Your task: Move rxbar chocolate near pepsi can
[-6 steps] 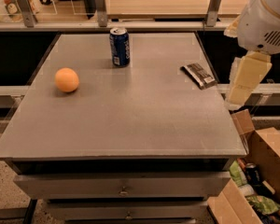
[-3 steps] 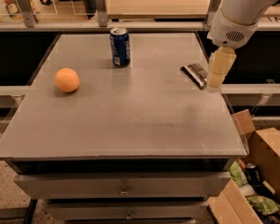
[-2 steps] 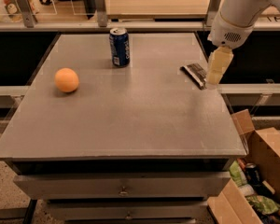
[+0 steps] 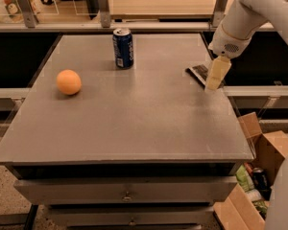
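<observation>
The pepsi can [image 4: 123, 48] stands upright at the back middle of the grey table [image 4: 129, 123]; it is dark blue with a silver top. The rxbar chocolate [image 4: 198, 74] lies flat near the table's right edge, dark with a whitish end, and is partly covered by the gripper. My gripper [image 4: 214, 76] hangs from the white arm at the upper right and points down right over the bar's right part. It does not touch the bar.
An orange ball [image 4: 68, 82] sits on the table's left side. Open cardboard boxes [image 4: 266, 152] with clutter stand on the floor at the right. A rail with posts [image 4: 103, 6] runs behind the table. Drawers are below the tabletop.
The arm has swung left from beyond the table's right edge and come down over the rxbar chocolate. The bar, can and ball have not moved.
</observation>
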Controlling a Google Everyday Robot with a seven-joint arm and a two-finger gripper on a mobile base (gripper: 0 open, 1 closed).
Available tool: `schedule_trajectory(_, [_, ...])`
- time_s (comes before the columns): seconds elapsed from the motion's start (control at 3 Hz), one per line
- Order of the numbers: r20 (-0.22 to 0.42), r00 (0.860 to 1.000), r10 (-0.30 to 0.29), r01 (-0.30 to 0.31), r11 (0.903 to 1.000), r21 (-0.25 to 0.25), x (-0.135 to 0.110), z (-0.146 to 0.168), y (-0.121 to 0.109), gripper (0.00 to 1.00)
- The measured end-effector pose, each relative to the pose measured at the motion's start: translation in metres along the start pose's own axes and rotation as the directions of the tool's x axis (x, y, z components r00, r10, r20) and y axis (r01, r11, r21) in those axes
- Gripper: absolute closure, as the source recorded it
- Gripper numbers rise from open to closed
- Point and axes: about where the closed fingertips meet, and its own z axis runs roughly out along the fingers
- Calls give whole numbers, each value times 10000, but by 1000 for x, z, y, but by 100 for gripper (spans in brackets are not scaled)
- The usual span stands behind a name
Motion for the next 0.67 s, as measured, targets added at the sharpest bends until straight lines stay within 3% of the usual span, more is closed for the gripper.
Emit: schedule_trajectory(0.67, [235, 9989, 395, -391, 9991, -152, 8, 41, -4, 0])
